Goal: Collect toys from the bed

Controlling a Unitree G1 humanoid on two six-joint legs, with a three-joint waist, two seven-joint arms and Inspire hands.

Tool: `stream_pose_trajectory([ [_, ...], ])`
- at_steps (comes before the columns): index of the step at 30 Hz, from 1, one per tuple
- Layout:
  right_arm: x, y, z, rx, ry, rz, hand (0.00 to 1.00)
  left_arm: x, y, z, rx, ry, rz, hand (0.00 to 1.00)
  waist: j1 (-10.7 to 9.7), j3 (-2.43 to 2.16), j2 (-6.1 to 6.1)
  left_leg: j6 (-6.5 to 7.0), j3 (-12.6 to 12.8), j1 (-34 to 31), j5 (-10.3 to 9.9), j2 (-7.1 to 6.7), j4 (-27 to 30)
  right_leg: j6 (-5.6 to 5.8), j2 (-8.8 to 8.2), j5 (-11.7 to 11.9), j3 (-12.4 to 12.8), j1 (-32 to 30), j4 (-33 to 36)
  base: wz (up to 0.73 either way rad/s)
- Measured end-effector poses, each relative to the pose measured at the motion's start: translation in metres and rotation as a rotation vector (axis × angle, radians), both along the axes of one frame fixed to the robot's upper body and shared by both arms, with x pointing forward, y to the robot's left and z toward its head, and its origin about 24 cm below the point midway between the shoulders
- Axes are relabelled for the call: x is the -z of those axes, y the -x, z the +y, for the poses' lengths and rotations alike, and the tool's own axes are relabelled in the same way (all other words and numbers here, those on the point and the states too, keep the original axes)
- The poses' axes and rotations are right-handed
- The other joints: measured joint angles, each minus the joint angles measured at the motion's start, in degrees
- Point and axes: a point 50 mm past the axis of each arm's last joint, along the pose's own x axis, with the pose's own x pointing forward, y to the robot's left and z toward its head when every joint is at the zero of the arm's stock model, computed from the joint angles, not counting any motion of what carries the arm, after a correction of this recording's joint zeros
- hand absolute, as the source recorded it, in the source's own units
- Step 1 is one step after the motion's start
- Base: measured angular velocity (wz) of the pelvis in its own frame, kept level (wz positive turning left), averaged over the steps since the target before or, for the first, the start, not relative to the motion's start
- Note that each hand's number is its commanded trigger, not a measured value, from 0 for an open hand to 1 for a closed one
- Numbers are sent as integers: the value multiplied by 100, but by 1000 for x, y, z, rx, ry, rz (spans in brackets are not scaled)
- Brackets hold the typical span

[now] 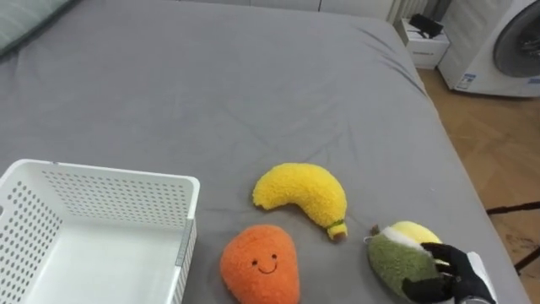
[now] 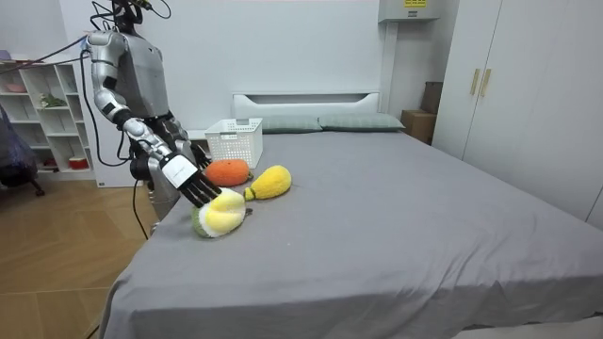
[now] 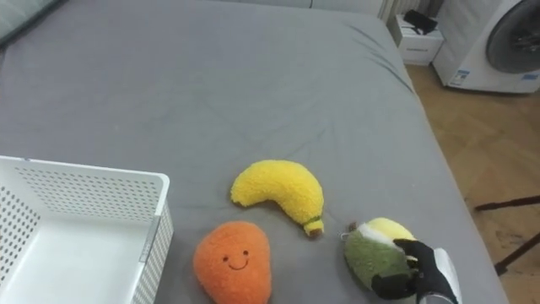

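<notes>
Three plush toys lie on the grey bed (image 1: pixel 253 76). A yellow banana (image 1: pixel 302 195) sits in the middle. An orange plush with a smiling face (image 1: pixel 261 264) lies just below it, next to the white basket (image 1: pixel 93 228). At the lower right, near the bed's edge, my right hand (image 1: pixel 445 274) has its dark fingers closing round a green and yellow avocado plush (image 1: pixel 396 256). In the room view the right hand (image 2: pixel 193 181) is closing on the avocado plush (image 2: pixel 220 214) on the bed's corner, and I stand beside the bed.
The white basket stands at the lower left with a bare bottom. The bed's right edge drops to a wooden floor (image 1: pixel 498 143). A washing machine (image 1: pixel 498 42) stands at the upper right. A pillow (image 1: pixel 25 21) lies at the upper left.
</notes>
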Motion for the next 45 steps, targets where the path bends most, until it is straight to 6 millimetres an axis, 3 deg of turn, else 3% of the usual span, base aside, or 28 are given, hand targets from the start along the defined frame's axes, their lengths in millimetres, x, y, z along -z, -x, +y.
stream_pose_trajectory([
  [8, 7, 10, 2, -13, -23, 51, 100, 0, 0, 0, 2, 5, -1, 0, 16, 7, 13, -2, 1, -5, -2, 0, -14, -1, 4, 3, 4, -11, -22, 0],
  [35, 8, 12, 1, -6, -51, 59, 100, -1, 0, 1, 8, 4, -16, 0, 28, 34, 2, -3, -9, -47, -2, -5, -43, 1, 9, 15, -5, -21, -77, 0],
  [38, 4, 7, 2, -7, -55, 30, 100, -1, -1, 2, 10, 5, -18, 0, 19, 31, -7, -3, -1, -43, -1, -4, -43, 0, 9, 16, -3, -39, -66, -1],
  [45, -28, -30, 12, -84, -69, -149, 100, -1, -5, 1, 19, 11, -27, 0, 37, 31, -13, -4, 2, -115, 1, -3, -27, -3, 11, 25, 6, -105, -56, -1],
])
